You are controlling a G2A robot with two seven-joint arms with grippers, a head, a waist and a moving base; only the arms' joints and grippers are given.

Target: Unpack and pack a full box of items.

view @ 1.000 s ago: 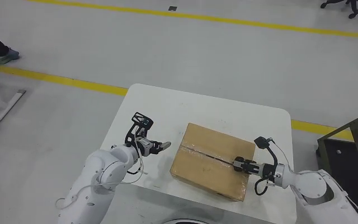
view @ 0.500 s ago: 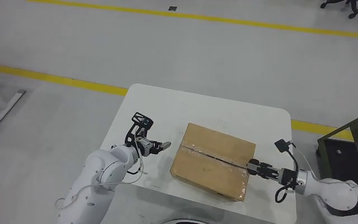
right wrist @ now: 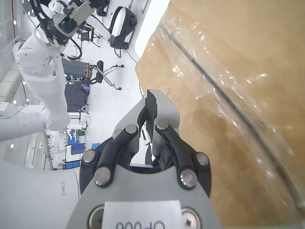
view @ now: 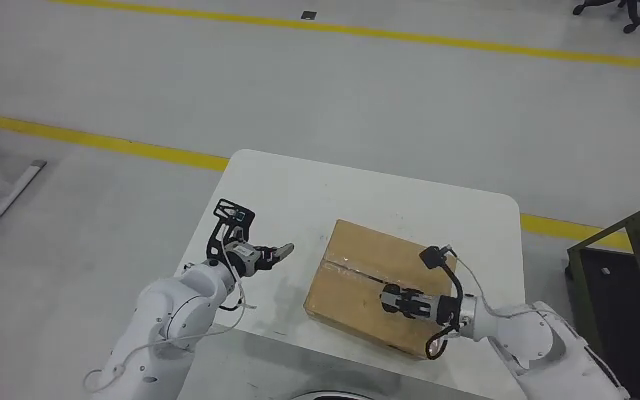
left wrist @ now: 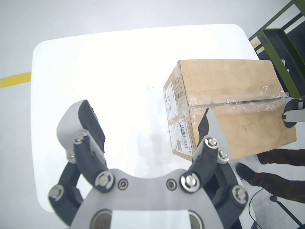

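Note:
A sealed cardboard box (view: 360, 275) lies on the white table (view: 300, 190), with clear tape along its top seam (left wrist: 238, 102). My left gripper (view: 262, 253) hangs open just off the box's labelled end, with nothing between its fingers (left wrist: 91, 120). My right gripper (view: 390, 298) is shut and empty, and lies low over the box top (right wrist: 238, 72) close to the taped seam. Its fingertips (right wrist: 150, 103) are pressed together. Its tip (left wrist: 292, 113) also shows at the box's far end.
A green metal rack (view: 605, 260) stands beyond the table's right side. The table's rounded edge is close to the box on the robot's side. Bare tabletop (left wrist: 95, 60) lies around and beyond the left gripper.
The right gripper was off the box's right end half a second ago and has come back over the box top. The left gripper has drawn slightly away from the box.

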